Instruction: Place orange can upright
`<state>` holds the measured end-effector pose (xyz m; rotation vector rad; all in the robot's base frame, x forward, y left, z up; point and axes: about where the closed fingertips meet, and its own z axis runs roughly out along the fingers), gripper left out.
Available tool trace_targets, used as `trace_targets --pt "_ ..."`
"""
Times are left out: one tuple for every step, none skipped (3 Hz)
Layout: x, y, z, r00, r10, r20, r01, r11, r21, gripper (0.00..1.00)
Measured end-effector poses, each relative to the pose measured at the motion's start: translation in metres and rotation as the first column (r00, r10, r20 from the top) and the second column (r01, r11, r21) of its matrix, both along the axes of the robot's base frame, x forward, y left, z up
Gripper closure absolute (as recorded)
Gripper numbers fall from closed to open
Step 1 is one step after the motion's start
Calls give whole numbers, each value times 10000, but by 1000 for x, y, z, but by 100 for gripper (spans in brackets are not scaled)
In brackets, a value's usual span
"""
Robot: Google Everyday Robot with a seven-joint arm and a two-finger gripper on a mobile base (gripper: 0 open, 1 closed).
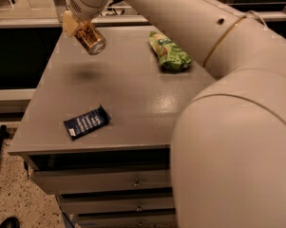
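Note:
The orange can (90,39) is orange-gold with a silver end facing down and to the right. It hangs tilted in the air above the far left part of the grey table (133,94), with its shadow on the tabletop below. My gripper (81,28) is at the top left, shut on the can's upper part. The big pale arm fills the right side and top of the view.
A green snack bag (169,51) lies at the far middle of the table. A flat dark blue wrapper (87,121) lies near the front left edge. Drawers sit under the table's front. The floor is at the lower left.

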<state>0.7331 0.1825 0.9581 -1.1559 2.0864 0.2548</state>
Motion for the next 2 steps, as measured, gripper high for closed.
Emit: trace_targets --pt "-26 -15 3 9985 299 450 -353 9914 1263 100" --pt "-44 -20 -5 9913 724 1098 -975 9649 2437 100"
